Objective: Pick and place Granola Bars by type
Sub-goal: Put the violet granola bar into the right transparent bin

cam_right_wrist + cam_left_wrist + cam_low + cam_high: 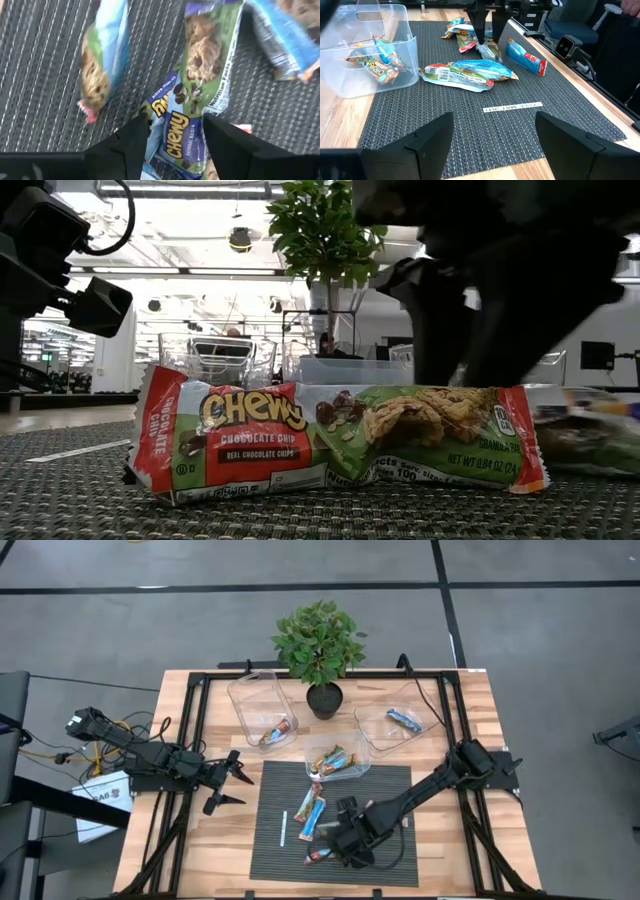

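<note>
One Chewy bar (340,442), "Chocolate Chip", "Granola"

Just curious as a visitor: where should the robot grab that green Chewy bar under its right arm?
Probably across the narrow middle of the green Chewy bar, coming straight down. It lies partly on another Chewy bar, and the right tool already straddles its width, open.

Table (470,710): pale wood planks, black frame rails on top.
Mat (385,802): dark ribbed, at the table's near middle, bearing loose Granola Bars (311,815) and a thin white stick (284,828).
Potted plant (320,650): far edge, centre.
Clear bins (255,700): three, just beyond the mat.
</note>
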You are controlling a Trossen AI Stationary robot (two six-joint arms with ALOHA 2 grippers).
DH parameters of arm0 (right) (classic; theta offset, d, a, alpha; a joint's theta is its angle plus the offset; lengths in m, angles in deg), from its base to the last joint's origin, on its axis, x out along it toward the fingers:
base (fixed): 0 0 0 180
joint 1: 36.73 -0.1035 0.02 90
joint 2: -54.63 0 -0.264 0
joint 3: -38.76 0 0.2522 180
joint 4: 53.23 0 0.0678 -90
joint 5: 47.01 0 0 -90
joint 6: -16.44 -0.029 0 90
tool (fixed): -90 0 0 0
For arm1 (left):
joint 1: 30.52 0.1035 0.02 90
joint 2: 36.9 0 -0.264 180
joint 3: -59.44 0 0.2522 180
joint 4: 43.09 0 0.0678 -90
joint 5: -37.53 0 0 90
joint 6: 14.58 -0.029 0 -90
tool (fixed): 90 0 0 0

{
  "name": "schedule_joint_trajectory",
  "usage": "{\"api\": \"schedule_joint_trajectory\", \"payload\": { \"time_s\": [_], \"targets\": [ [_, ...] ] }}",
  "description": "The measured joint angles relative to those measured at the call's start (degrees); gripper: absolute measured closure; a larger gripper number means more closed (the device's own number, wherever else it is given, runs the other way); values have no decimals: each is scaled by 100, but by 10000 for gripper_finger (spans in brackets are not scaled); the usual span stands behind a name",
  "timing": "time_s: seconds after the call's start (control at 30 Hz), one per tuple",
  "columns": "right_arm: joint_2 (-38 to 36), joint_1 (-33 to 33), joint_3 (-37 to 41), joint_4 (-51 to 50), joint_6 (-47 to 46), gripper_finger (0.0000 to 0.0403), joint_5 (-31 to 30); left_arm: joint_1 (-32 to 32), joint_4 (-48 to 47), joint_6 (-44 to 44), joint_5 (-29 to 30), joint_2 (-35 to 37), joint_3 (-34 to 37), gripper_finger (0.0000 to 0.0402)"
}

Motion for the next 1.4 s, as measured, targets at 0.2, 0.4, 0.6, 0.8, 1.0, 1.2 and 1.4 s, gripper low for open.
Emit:
{"api": "schedule_joint_trajectory", "payload": {
  "time_s": [0.2, 0.4, 0.6, 0.8, 1.0, 1.2, 1.4],
  "targets": [
    [0, 3, -332, -8, 0, 221, 2, 0, 0, 1, 0, -1, 0, 127],
    [-6, 112, -639, 24, -2, 221, -22, 0, 0, 2, 0, -2, 0, 127],
    [37, 197, -658, -27, -2, 221, -42, -1, -1, 2, 0, -1, 0, 127],
    [37, 310, -658, -18, -46, 221, -35, 0, -2, 2, 0, -2, 0, 127],
    [39, 352, -643, 6, -55, 221, -35, 0, -2, 2, 0, 0, 0, 127],
    [44, 363, -463, 31, -100, 221, 99, 0, -2, 2, 0, -2, 0, 127],
    [44, 442, -463, 76, -199, 221, 115, 0, -2, 2, 0, 0, 0, 127]
  ]
}}
